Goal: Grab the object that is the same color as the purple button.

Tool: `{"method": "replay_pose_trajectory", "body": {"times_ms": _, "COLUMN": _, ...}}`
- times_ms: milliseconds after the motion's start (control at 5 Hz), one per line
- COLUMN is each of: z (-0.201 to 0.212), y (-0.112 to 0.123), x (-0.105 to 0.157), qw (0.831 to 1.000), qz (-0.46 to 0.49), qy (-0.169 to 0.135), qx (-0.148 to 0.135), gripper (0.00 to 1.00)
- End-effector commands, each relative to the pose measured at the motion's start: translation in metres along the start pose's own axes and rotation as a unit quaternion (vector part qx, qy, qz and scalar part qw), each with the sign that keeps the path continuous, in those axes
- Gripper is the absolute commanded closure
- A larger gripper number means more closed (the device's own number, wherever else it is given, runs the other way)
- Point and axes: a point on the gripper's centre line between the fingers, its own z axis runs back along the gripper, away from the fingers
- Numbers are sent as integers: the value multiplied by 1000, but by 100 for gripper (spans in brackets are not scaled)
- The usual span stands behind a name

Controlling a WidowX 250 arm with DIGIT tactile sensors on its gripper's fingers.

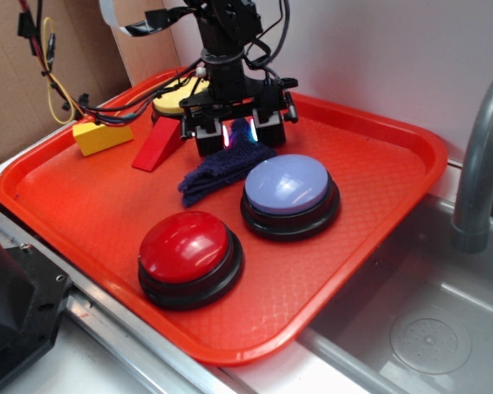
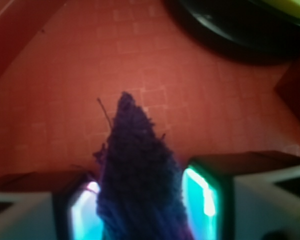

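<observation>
item: small dark purple-blue terry cloth rag (image 1: 223, 174), beside large lavender dome button (image 1: 289, 186) on red tray (image 1: 378, 156). claw (image 1: 238, 131) pinching rag's far end; lift outstanding.

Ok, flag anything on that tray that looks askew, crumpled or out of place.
Only the purple rag stands out: it lies bunched and crooked on the red tray, one end drawn up between the fingers of the tool. The purple button and red button sit upright, and nothing looks spilled or damaged.
</observation>
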Motion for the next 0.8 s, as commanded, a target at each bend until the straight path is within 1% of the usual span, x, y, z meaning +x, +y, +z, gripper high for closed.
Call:
{"method": "replay_pose_trajectory", "body": {"times_ms": 0, "z": 19, "y": 7, "x": 7, "qw": 1000, "qz": -19, "qy": -10, "qx": -22, "gripper": 100}}
{"method": "replay_pose_trajectory", "body": {"times_ms": 200, "z": 32, "y": 8, "x": 11, "qw": 998, "qz": -53, "qy": -8, "qx": -25, "gripper": 100}}
{"method": "replay_pose_trajectory", "body": {"times_ms": 400, "z": 54, "y": 8, "x": 19, "qw": 994, "qz": -105, "qy": -26, "qx": -8, "gripper": 100}}
{"method": "replay_pose_trajectory", "body": {"times_ms": 600, "z": 92, "y": 16, "x": 20, "qw": 980, "qz": -198, "qy": -33, "qx": -2, "gripper": 100}}
